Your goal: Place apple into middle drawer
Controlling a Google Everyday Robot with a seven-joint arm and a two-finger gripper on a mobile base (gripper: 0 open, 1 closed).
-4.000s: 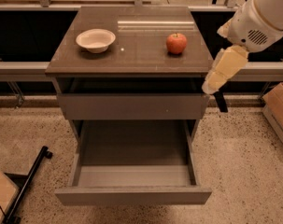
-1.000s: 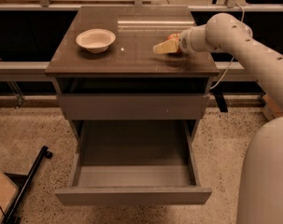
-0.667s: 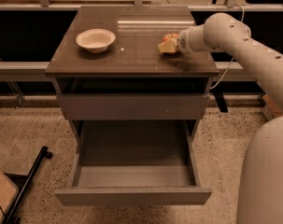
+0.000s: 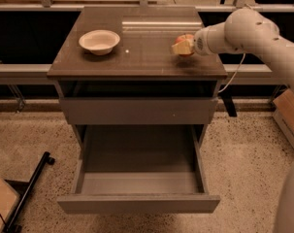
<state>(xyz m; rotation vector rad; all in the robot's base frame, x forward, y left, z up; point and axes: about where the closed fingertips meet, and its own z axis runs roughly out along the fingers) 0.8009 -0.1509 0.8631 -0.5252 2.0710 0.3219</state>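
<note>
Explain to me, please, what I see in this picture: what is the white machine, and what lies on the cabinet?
The white machine is a robot arm reaching in from the right. Its end is a pincer, now at the apple on the right side of the cabinet top. Whether it grips the apple cannot be told. A white bowl stands on the left side. Below, the upper drawer is closed and the middle drawer is pulled out. The single camera looks down at the cabinet from the front.

Dim, warm light; a pale glare band crosses the bench [image 4: 141, 62]; the claw [image 4: 183, 46], back right, throws soft shadow.
</note>
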